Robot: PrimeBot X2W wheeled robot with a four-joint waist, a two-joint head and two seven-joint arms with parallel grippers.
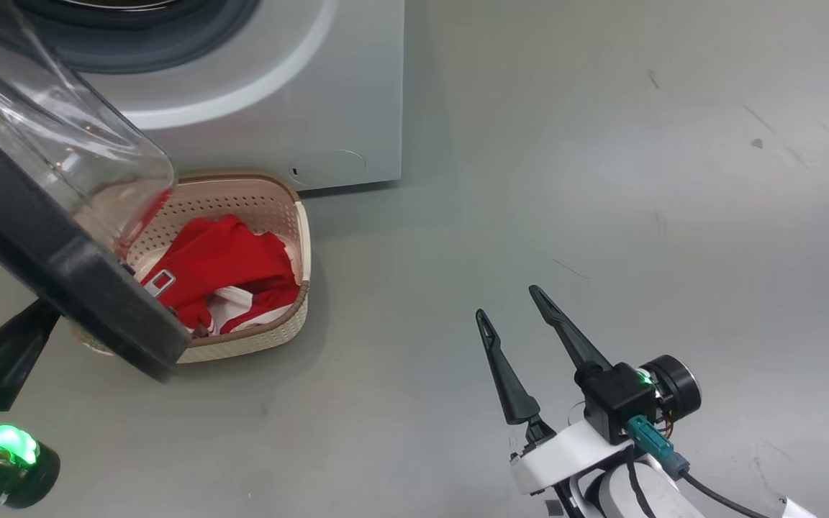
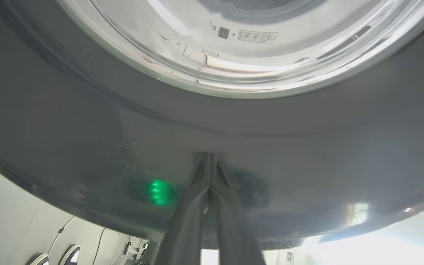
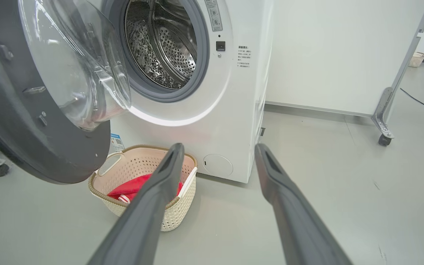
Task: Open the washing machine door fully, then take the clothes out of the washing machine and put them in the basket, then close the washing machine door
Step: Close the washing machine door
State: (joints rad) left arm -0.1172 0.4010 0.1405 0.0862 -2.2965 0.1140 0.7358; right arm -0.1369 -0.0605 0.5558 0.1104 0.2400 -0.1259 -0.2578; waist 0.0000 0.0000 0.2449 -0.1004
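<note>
Nearest to you, in the left wrist view, are the two dark fingers of the left hand (image 2: 209, 159). They are pressed together with nothing between them, and their tips seem to touch the glossy black rim of the washing machine door (image 2: 87, 129). In the head view this door stands open at 9 o'clock and hangs over part of the basket (image 1: 301, 237), which sits on the floor just before the washing machine (image 3: 230, 110). The clothes (image 1: 231, 252) lie inside the basket, a red bundle with white trim. The steel drum (image 3: 168, 48) looks empty, as far as you can see into it. The right hand (image 1: 508, 301) is at 5 o'clock, spread wide and holding nothing, well apart from the basket.

So I judge that only the closing remains. The next move asks for a steady push on the rim toward 12 o'clock. Take care that the glass bowl passes above the basket.
</note>
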